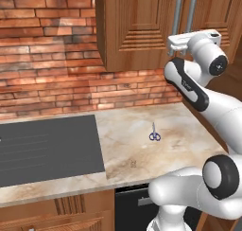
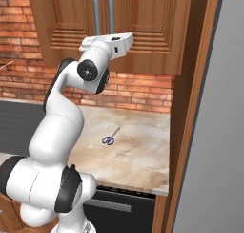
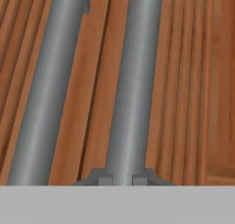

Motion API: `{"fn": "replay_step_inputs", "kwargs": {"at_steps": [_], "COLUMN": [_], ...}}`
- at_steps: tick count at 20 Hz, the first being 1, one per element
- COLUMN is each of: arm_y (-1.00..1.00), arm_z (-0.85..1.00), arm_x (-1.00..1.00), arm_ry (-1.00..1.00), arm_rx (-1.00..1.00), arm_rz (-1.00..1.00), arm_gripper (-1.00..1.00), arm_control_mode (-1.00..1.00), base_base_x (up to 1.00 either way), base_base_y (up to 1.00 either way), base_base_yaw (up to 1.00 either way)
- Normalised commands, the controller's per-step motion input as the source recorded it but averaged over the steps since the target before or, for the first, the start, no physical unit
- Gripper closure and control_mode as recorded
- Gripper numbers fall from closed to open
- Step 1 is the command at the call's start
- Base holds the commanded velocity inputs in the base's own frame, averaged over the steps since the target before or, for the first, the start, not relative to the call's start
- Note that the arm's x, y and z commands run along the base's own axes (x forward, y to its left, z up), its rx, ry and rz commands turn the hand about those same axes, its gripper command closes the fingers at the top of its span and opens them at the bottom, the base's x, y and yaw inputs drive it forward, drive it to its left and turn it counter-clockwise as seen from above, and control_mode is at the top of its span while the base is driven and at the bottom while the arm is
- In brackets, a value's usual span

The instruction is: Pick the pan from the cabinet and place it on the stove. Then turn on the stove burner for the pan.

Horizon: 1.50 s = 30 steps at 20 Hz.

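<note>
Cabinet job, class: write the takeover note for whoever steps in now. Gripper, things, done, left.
Gripper: fingertips straddle one of the cabinet door's two bar handles; grip cannot be judged.
Cabinet: doors shut; the pan is out of sight.
Stove: bare top, left of the counter, where scissors lie.
Done: hand at handle.
Left: open door, move pan to stove, turn burner on.

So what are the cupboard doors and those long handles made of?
The cabinet doors look like reddish-brown wood with a smooth finish: grain streaks and carved grooves show. The handles look like grey brushed metal, round bars with a soft shine. Everything is rendered, so that is only how they look.
</note>
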Motion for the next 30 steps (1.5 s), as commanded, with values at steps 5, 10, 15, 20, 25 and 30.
{"fn": "replay_step_inputs", "kwargs": {"at_steps": [5, 10, 15, 20, 25, 30], "arm_y": [0.0, -0.17, -0.34, -0.33, -0.3, -0.33], "arm_z": [0.0, 0.0, 0.04, 0.13, 0.15, 0.17], "arm_x": [0.0, -0.01, -0.13, -0.29, -0.42, -0.55], "arm_ry": [0.0, 0.0, 0.0, 0.0, -0.01, 0.0], "arm_rx": [0.03, 0.12, 0.1, 0.03, 0.0, 0.0], "arm_rz": [0.01, 0.02, 0.02, 0.01, 0.01, 0.01], "arm_gripper": [1.0, 1.0, 1.0, 1.0, 1.0, 1.0], "arm_control_mode": [-1.0, -1.0, -1.0, -1.0, -1.0, -1.0], "base_base_x": [0.0, 0.0, 0.0, 0.0, 0.0, 0.0], "base_base_y": [0.0, 0.0, 0.0, 0.0, 0.0, 0.0], "base_base_yaw": [0.0, 0.0, 0.0, 0.0, 0.0, 0.0]}}
